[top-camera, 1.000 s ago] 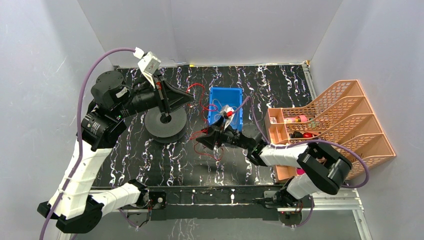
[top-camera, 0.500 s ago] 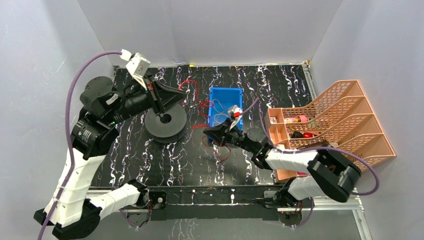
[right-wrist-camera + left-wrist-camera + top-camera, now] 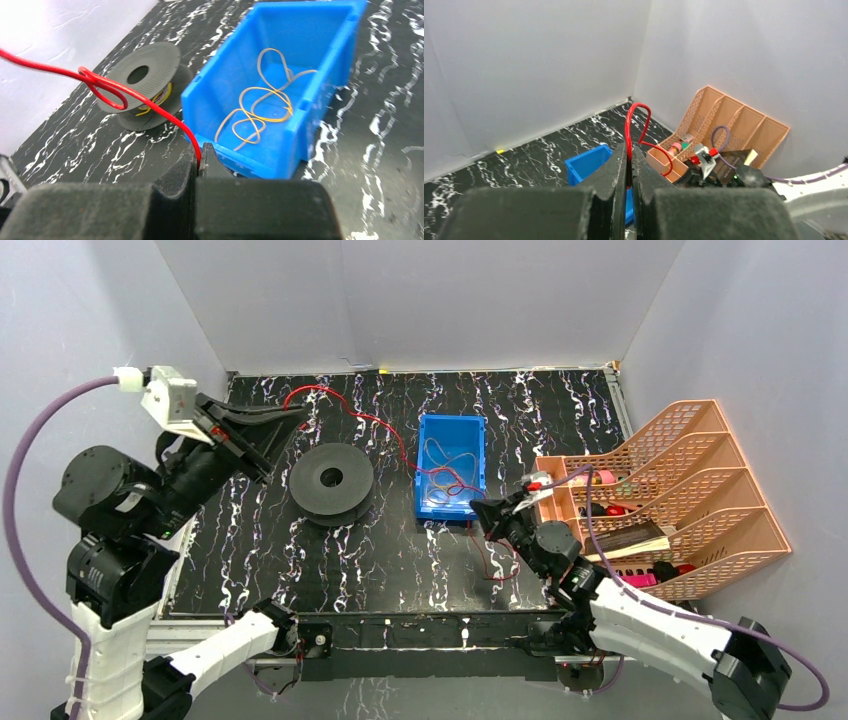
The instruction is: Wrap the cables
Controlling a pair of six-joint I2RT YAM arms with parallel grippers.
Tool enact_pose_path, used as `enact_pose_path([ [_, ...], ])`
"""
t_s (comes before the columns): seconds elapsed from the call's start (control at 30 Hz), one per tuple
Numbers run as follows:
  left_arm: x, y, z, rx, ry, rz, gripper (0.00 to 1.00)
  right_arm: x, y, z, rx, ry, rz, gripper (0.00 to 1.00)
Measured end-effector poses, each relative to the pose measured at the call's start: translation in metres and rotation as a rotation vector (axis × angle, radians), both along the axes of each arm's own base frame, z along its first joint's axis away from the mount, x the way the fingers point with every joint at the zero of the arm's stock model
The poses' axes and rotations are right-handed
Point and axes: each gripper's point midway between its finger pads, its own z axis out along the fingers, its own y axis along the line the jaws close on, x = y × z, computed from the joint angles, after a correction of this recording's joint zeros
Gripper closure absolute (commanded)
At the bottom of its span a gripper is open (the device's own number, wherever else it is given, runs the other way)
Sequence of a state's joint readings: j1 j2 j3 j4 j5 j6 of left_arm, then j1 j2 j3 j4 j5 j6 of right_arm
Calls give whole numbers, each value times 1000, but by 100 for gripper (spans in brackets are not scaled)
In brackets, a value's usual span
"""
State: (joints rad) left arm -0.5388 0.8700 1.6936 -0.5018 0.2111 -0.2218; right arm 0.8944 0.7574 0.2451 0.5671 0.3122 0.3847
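Note:
A bright red cable [image 3: 365, 420] stretches from my left gripper [image 3: 298, 412] at the back left, over the table, to my right gripper [image 3: 478, 508] by the near right corner of the blue bin [image 3: 452, 418]. Both grippers are shut on it. The left wrist view shows the red cable [image 3: 628, 130] looping up out of the shut left gripper [image 3: 629, 150]. Seen from the right wrist, the red cable [image 3: 150, 100] rises from the shut right gripper [image 3: 199, 152]. Yellow and tan cables [image 3: 260, 107] lie loose in the blue bin [image 3: 260, 155]. A black spool [image 3: 332, 480] carries some yellow cable [image 3: 162, 95].
An orange file rack [image 3: 690, 480] stands at the right edge, with small items in its front compartments. Grey walls close the back and both sides. A slack tail of red cable [image 3: 492, 562] lies on the table near the right arm.
The right gripper has shut on the red cable and drawn back right, past the bin's near corner. The left arm swung left and back, pulling the cable out long.

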Motion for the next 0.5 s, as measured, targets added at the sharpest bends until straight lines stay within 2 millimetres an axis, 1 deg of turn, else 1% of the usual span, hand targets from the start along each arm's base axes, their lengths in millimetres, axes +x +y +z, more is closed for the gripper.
enact_pose_path([
  [0.1, -3, 11, 8, 0, -28, 43, 100, 0, -19, -5, 6, 49, -78, 100],
  [0.2, -4, 19, 11, 8, -43, 79, 100, -2, -32, -19, -3, 110, -130, 100],
  [0.4, -6, 30, 15, 22, -57, 124, 100, -15, -45, -64, -60, 272, -169, 100],
  [0.5, -10, 35, 19, 25, -68, 142, 100, -21, -48, -81, -77, 340, -173, 100],
])
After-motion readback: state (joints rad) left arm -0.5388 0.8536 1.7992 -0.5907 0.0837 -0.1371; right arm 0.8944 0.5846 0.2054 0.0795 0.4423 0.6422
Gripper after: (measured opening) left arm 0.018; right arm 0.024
